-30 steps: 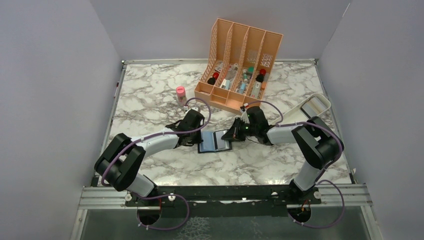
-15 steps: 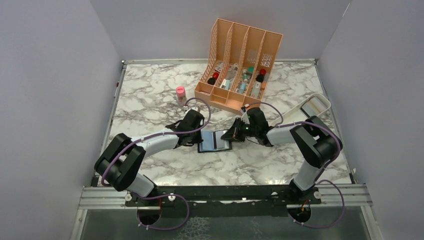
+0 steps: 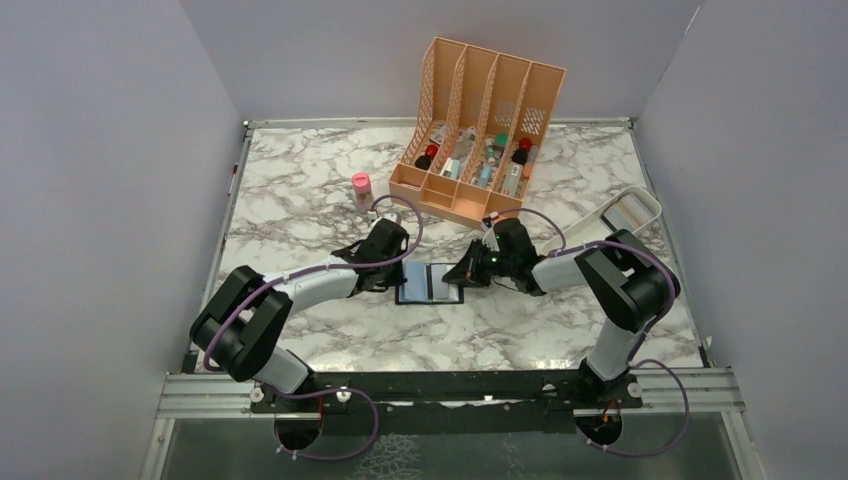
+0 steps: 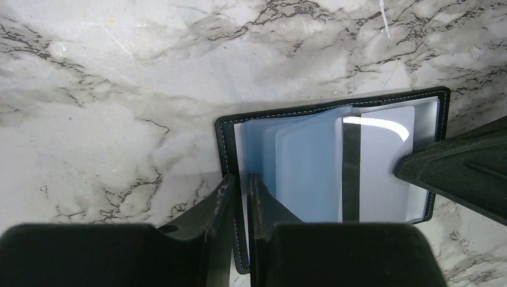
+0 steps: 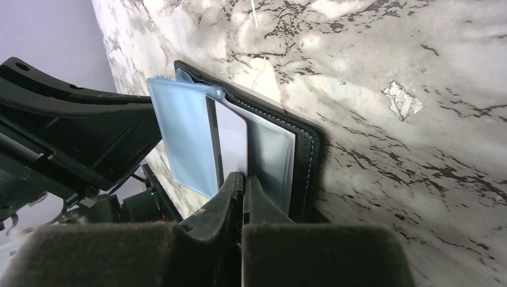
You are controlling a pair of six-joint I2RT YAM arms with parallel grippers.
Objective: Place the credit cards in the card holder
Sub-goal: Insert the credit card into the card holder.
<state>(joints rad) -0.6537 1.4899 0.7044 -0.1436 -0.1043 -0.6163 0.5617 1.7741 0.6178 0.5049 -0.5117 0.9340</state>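
Note:
The card holder [image 3: 428, 284] lies open on the marble table between both arms, black edged with bluish-grey sleeves [image 4: 299, 167]. My left gripper [image 3: 398, 274] is shut on its left black edge [image 4: 240, 179]. My right gripper [image 3: 464, 271] is shut on a pale credit card [image 5: 230, 140] with a dark stripe and holds it partly inside a sleeve on the wallet's left half. The same card shows in the left wrist view [image 4: 379, 167], with the right fingers [image 4: 460, 173] at its edge. Other cards lie in the white tray at the right.
The orange slotted file organiser [image 3: 482, 125] with small items stands behind the wallet. A pink-capped bottle [image 3: 361, 187] stands to the organiser's left. A white oblong tray [image 3: 630, 212] lies at the right, behind the right arm.
My right gripper has lowered a little with the card. The left gripper and the wallet have stayed in place.

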